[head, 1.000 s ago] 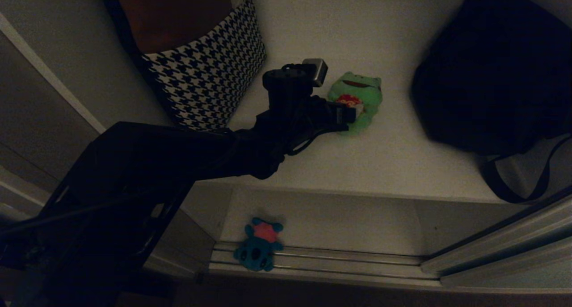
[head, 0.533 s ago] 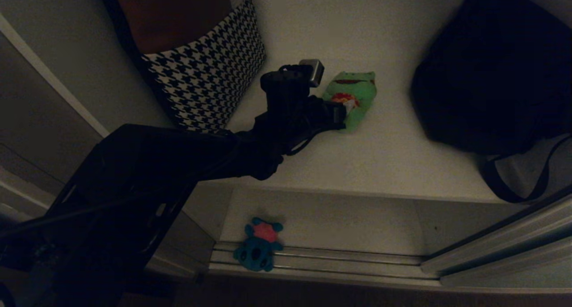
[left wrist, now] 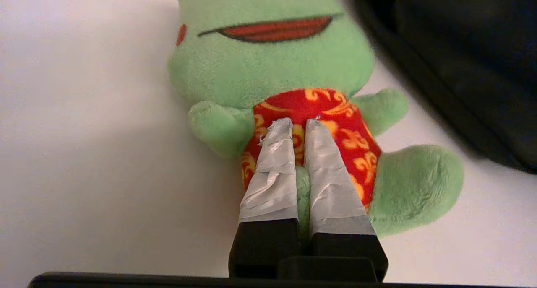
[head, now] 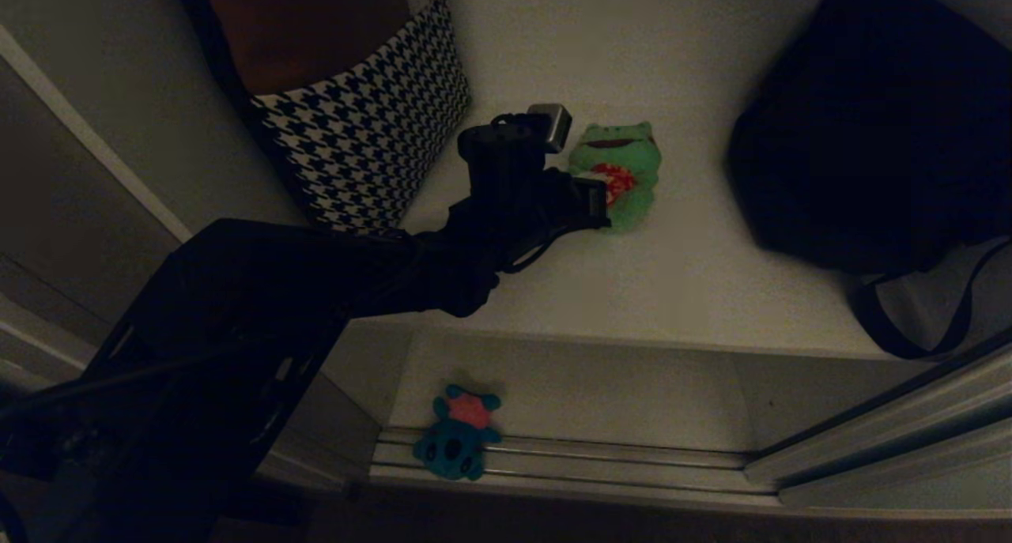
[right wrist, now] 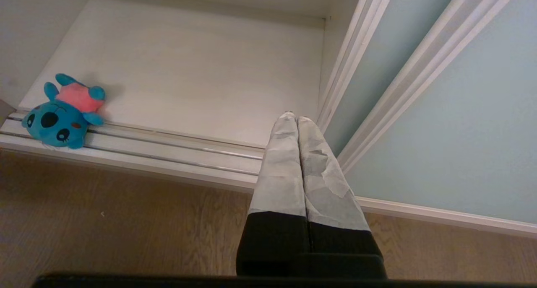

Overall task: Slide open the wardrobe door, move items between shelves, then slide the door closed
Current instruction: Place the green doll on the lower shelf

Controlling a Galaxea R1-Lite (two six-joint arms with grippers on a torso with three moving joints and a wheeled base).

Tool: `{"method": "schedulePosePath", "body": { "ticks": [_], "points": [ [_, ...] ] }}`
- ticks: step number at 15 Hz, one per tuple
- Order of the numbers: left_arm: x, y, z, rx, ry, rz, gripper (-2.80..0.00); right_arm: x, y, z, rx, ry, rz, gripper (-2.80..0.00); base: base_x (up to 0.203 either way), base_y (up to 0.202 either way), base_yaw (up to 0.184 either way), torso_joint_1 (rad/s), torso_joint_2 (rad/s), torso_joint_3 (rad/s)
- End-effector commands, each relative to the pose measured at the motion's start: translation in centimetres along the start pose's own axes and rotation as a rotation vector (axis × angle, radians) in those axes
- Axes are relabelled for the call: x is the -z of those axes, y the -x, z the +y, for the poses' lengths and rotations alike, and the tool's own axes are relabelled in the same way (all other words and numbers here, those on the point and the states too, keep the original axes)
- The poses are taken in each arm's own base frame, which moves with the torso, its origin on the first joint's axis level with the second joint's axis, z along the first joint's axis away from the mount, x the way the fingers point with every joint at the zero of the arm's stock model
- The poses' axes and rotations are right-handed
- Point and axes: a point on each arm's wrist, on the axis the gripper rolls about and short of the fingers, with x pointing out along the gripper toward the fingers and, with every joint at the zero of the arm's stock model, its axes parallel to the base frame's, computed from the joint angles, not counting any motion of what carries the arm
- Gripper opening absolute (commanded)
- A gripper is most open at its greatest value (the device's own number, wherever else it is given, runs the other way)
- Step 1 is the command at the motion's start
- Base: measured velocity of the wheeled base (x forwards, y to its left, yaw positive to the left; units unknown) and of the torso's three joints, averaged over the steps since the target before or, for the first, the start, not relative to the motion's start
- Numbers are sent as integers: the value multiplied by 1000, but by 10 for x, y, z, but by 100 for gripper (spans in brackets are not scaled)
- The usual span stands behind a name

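Note:
The green frog plush point(head: 623, 157) with a red patch lies on the upper off-white shelf point(head: 672, 290), between two bags. My left gripper point(head: 602, 199) reaches over that shelf from the left and is shut on the frog. In the left wrist view its taped fingers point(left wrist: 272, 166) pinch a fold of green plush at the frog's point(left wrist: 268, 66) lower body, and the gripper point(left wrist: 298, 124) tips rest on the red patch. The teal plush point(head: 458, 440) lies at the front of the lower shelf point(head: 601, 401), partly on the track. My right gripper point(right wrist: 297, 119) is shut and empty, parked low beside the sliding wardrobe door point(right wrist: 461, 133).
A black-and-white houndstooth bag point(head: 371, 140) stands left of the frog. A big black bag point(head: 870, 132) with a hanging strap sits on its right. The ribbed floor track point(head: 593, 464) runs along the front. Wooden floor point(right wrist: 105, 221) lies before the wardrobe.
My left gripper has closed from wide open onto the frog. The frog got squeezed and shifted slightly left and back. The right arm has not moved.

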Motion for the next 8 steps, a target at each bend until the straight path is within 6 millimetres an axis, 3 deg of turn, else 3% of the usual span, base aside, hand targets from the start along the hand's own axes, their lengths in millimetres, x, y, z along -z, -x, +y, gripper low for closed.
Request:
{"method": "schedulePosePath", "body": {
  "ticks": [1,5,8],
  "points": [
    [-21,6,-3,4,0,-42,-280,0,0,0,0,1,-1,-280,0,0,0,0,0,0],
    [-55,19,-18,25,2,-97,-280,0,0,0,0,1,-1,-280,0,0,0,0,0,0],
    [-64,24,-31,-3,-1,-95,-280,0,0,0,-1,0,0,-280,0,0,0,0,0,0]
  ]
}}
